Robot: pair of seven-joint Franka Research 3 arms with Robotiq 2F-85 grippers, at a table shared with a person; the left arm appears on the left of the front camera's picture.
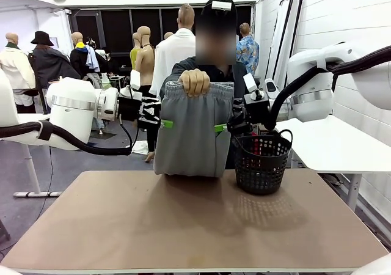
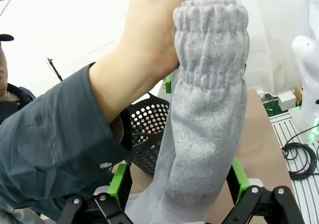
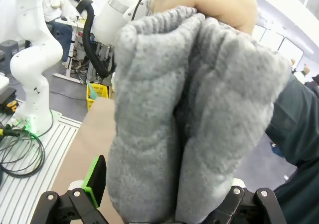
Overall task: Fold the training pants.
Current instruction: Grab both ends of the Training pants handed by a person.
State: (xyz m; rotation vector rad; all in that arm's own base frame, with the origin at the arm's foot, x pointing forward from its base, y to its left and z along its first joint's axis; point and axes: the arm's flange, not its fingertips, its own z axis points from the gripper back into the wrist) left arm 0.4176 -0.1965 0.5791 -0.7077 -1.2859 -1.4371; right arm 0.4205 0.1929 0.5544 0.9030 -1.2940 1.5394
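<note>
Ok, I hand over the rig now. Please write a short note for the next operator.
Left gripper: jaws open, one on each side of the training pants, not clamped.
Right gripper: the same, from the other side.
Pants: hanging from the person's hand by the waistband, lower end at the table's far edge, beside the black basket.
Done: no fold laid on the table.
Left: grip, lay flat, fold.

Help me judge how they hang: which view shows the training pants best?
The front view: the training pants hang whole from the person's hand, top to bottom. The left wrist view gives the gathered waistband and one edge close up; the right wrist view, thick bunched folds under the hand.
</note>
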